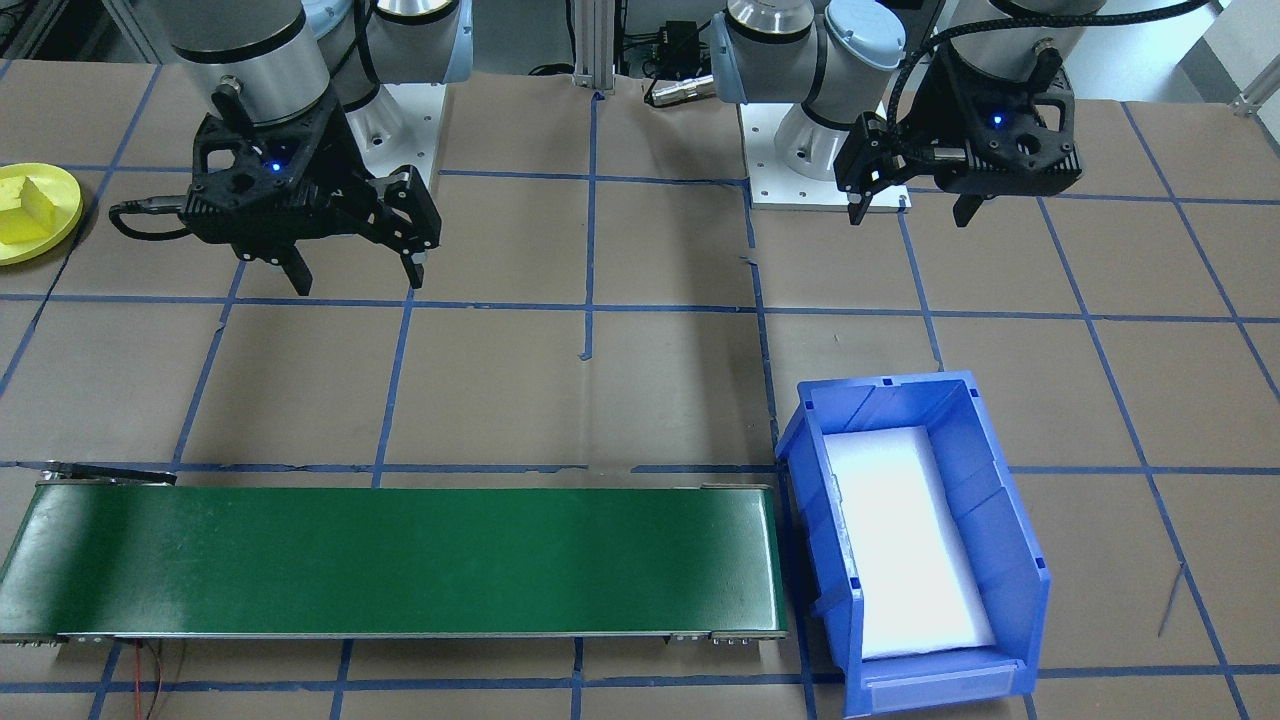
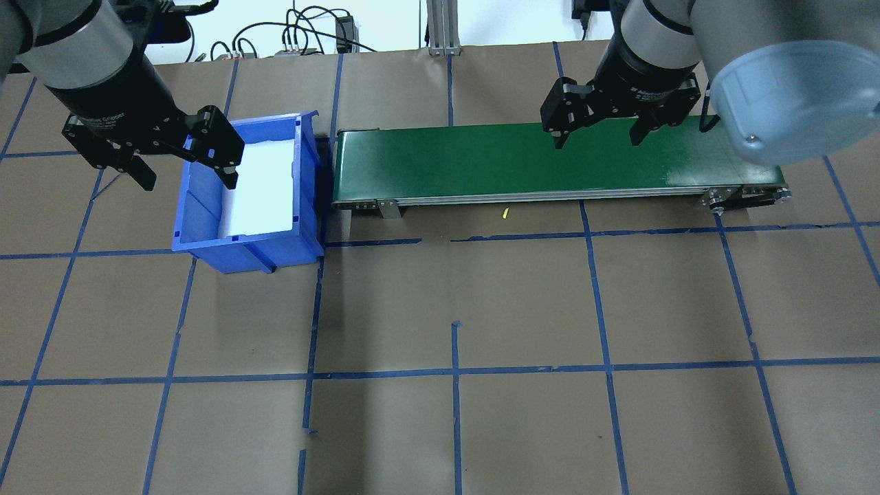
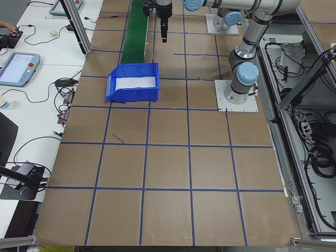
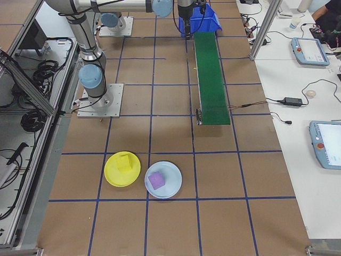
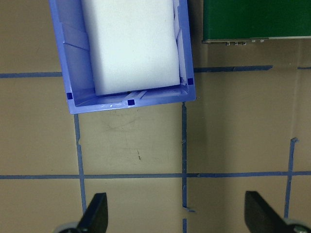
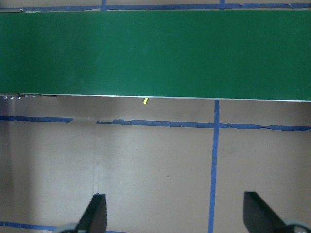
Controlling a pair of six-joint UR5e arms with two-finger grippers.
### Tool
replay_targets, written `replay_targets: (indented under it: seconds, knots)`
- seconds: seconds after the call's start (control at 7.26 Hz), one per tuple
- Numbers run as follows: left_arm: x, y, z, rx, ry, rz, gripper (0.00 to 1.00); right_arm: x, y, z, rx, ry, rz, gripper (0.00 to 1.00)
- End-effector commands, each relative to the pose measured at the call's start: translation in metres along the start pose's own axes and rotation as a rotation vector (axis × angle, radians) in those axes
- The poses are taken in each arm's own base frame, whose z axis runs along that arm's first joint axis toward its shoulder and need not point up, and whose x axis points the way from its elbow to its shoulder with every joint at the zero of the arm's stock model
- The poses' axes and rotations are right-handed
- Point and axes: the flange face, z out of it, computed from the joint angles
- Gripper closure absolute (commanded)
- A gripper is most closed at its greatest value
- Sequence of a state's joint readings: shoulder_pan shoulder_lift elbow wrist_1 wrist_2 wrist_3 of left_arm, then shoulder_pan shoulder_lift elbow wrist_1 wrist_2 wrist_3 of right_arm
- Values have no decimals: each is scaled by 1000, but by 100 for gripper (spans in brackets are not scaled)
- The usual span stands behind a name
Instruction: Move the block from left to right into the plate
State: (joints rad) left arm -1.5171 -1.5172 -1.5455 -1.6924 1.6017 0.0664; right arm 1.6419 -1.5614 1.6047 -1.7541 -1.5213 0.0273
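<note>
Front view: the left pincer [image 1: 912,209] and right pincer [image 1: 355,270] both hang spread and empty; one yellow block [image 1: 28,207] already lies on the yellow plate [image 1: 62,222] at 9 o'clock. Overhead: one blue bin [image 2: 206,234] and one green conveyor [image 2: 522,165], so a careless sweep might clip either. Right-side view: two plates, two blocks; the purple block [image 4: 156,180] on the pale plate [image 4: 173,188] risks confusion.

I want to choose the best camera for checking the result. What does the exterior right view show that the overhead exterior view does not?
Only the exterior right view shows the yellow plate with a yellow block on it, and a pale blue plate holding a purple block. Only the overhead view shows both open grippers, left and right, clearly. Both show the green conveyor belt and the blue bin.
</note>
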Motion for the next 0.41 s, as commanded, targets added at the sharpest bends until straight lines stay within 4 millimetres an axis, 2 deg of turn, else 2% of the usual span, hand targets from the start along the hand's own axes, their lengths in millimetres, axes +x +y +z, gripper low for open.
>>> replay_targets:
  seconds: [0.0,0.14,0.28]
  knots:
    - [0,0,2,-5,4,1,0,6,2,-1,-19,38,-9,0]
    - [2,-10,11,-18,7,0,0,6,6,2,-53,39,-8,0]
    - [13,-7,9,-10,-3,30,0,9,6,2,-62,43,3,0]
